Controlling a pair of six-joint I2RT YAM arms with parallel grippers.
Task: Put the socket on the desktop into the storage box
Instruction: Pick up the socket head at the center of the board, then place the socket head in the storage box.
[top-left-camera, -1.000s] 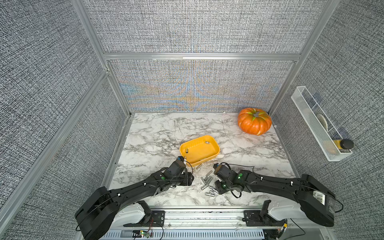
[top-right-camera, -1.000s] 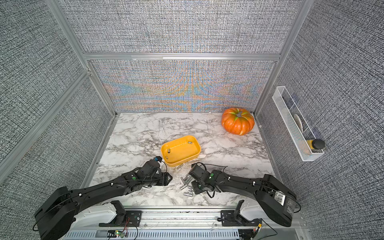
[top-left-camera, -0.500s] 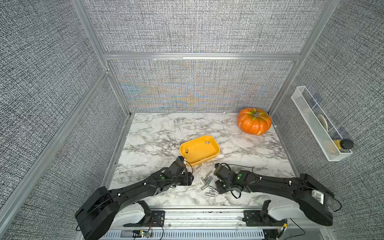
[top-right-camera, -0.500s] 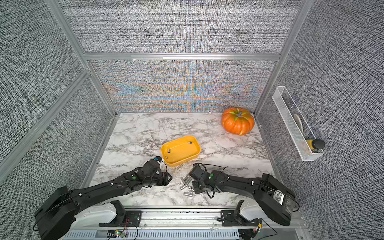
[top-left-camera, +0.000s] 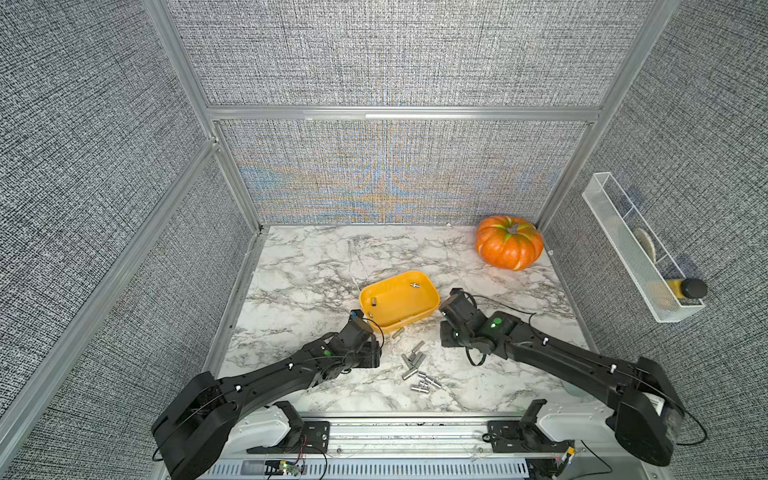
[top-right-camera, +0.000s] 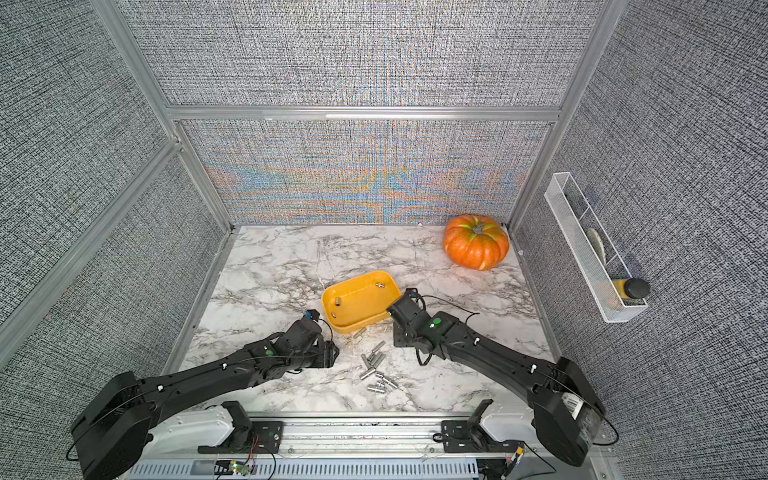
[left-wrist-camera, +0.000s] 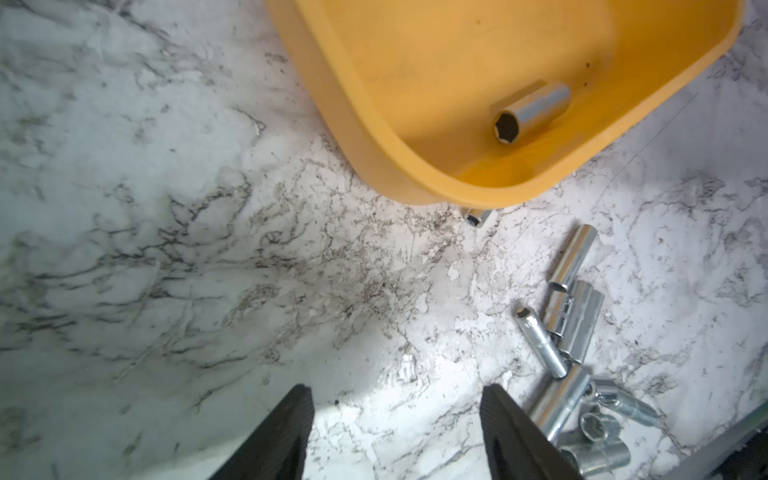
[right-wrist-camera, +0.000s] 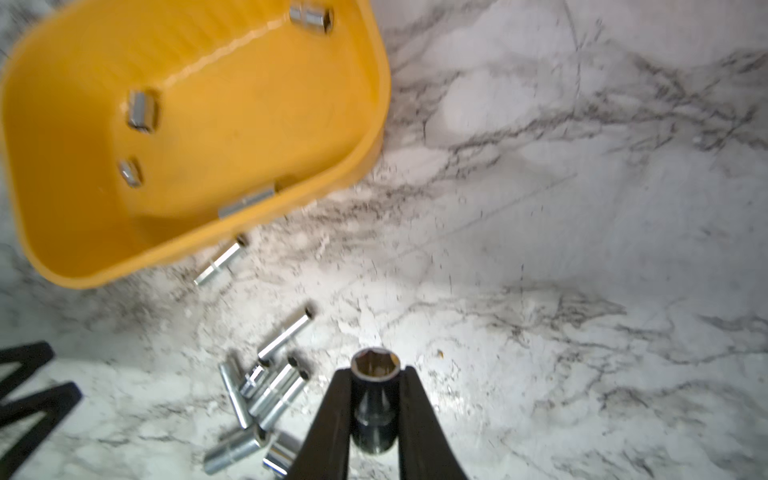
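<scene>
The yellow-orange storage box (top-left-camera: 399, 305) (top-right-camera: 360, 302) sits mid-desktop with a few chrome sockets inside (top-left-camera: 414, 285). Several loose sockets (top-left-camera: 415, 368) (top-right-camera: 376, 370) lie piled on the marble desktop (top-left-camera: 316, 266) in front of it, and one more (top-left-camera: 397, 332) rests against the box's near wall. My right gripper (right-wrist-camera: 376, 372) is shut on a socket (right-wrist-camera: 375, 390), held upright above bare marble to the right of the pile. My left gripper (left-wrist-camera: 397, 392) is open and holds nothing. It hangs over bare marble left of the pile (left-wrist-camera: 569, 332), near the box corner (left-wrist-camera: 374, 137).
An orange pumpkin (top-left-camera: 509, 243) stands at the back right corner. A white wire basket (top-left-camera: 623, 249) hangs on the right wall with a bottle in it. Aluminium rails frame the desktop, and grey fabric walls close in three sides.
My right gripper closed on a socket at the pile, then lifted away toward the back right with it. The left arm stayed still and open.
</scene>
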